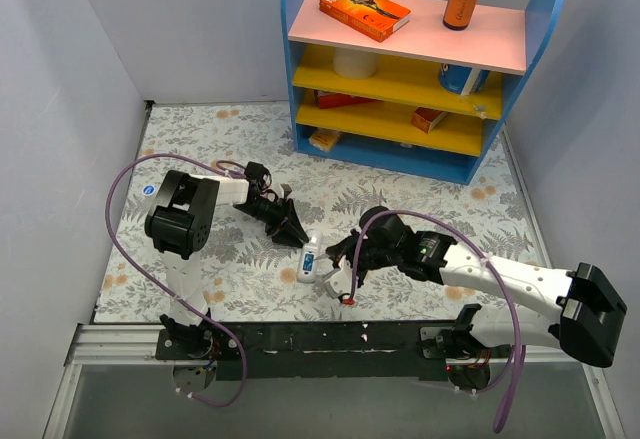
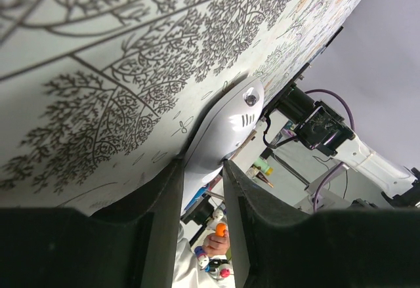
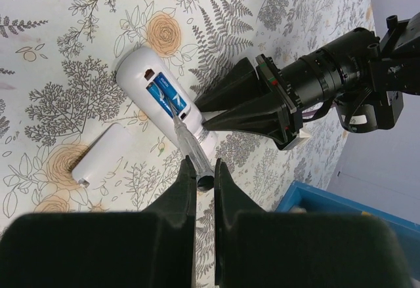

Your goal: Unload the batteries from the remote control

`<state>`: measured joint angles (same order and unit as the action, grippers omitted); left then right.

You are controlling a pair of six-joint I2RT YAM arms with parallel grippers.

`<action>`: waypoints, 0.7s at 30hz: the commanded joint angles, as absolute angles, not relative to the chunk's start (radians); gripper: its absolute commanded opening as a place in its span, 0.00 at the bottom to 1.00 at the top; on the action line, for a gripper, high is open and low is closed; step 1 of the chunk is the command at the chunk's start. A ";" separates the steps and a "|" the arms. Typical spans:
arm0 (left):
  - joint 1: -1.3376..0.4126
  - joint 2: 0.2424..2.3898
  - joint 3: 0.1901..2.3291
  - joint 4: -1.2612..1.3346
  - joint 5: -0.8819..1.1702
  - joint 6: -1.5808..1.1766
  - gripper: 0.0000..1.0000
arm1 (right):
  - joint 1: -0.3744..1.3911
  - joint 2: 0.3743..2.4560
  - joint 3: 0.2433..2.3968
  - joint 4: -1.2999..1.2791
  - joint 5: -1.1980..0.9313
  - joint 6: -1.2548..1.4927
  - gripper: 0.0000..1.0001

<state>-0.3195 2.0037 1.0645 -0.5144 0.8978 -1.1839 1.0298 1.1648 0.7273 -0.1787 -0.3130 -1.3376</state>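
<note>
Print on the batteries (image 3: 165,98) and orange box (image 1: 364,10) is illegible.

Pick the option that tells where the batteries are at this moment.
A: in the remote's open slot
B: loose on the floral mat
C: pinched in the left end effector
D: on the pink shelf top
A: the right wrist view shows the blue batteries seated in the uncovered slot of the remote control, with the cover lying beside it and the tip of the rod at them.

place: robot lab cell | evidence: grey partition walls (image 1: 70,79), mounting rail (image 1: 330,339), staged shelf (image 1: 430,47)
</note>
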 commanded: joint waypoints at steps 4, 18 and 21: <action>-0.350 2.083 1.019 -0.463 0.695 -1.187 0.31 | 1.022 1.183 0.653 -0.229 -0.173 -1.328 0.01; -0.350 2.072 1.008 -0.453 0.692 -1.201 0.31 | 1.025 1.131 0.601 -0.196 -0.169 -1.279 0.01; -0.351 2.071 1.002 -0.451 0.689 -1.203 0.31 | 1.026 1.134 0.615 -0.198 -0.179 -1.267 0.01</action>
